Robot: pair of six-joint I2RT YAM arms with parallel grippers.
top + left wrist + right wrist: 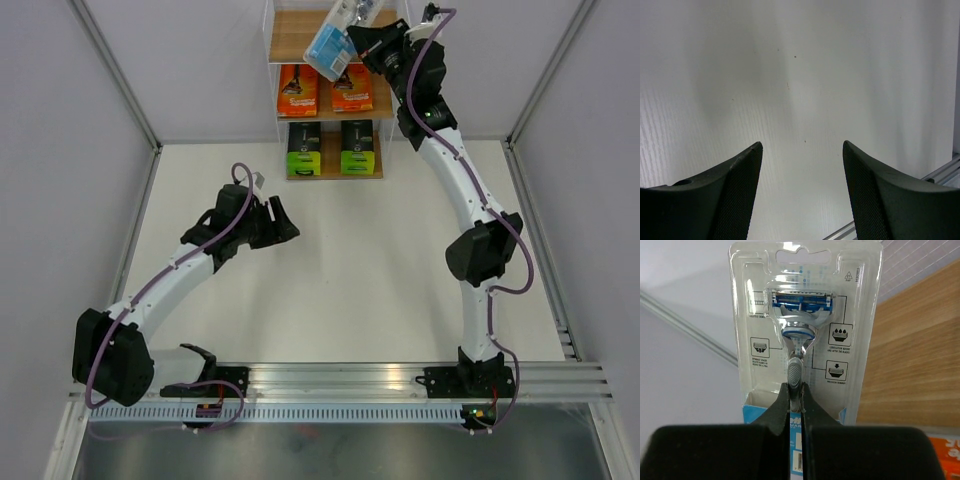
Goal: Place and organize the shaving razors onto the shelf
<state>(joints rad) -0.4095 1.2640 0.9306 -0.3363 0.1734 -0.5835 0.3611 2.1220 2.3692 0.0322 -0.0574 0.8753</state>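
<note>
Where the right gripper [796, 390] is viewed from its wrist camera, its black fingers [776, 414] are seen clamped together on the middle of the light blue razor pack [805, 315]. The pack is held upright before the camera, and the razor is visible through the clear blister. In the overhead view, the same pack [330, 48] is held tilted at the top tier of the shelf [292, 38]; whether the board is touched cannot be told. On the middle tier, the left orange pack [298, 90] and the right orange pack [352, 88] are stood side by side. On the bottom tier, the left green-and-black pack [304, 148] and the right green-and-black pack [357, 147] are likewise paired. The left gripper [802, 145] is positioned over the white table [790, 75], well apart from the shelf, with its fingers spread and nothing between them.
</note>
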